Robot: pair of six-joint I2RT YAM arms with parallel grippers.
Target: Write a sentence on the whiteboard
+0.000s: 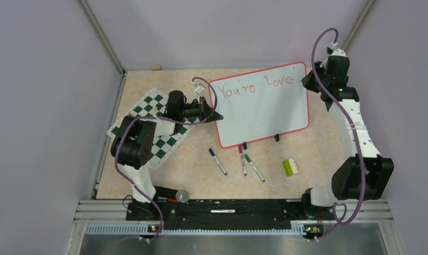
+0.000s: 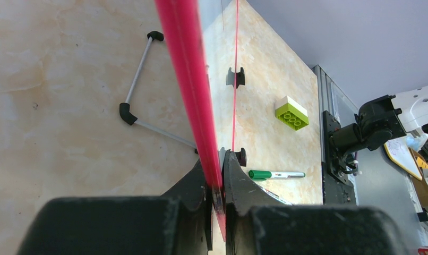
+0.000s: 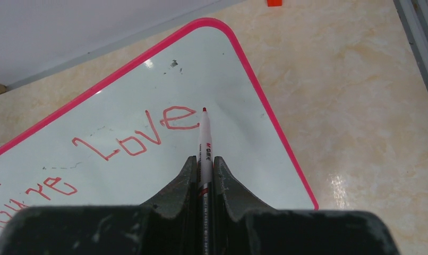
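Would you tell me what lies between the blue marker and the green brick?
A magenta-capped marker and a green-capped marker, seen in the top view.

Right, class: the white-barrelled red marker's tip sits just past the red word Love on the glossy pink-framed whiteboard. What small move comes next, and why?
Probably nudge the right gripper along the line and start the next letter with the white-barrelled red marker. Its tip sits at the final e of Love, bare glossy pink-framed whiteboard lies beyond, and the left gripper clamps its edge.
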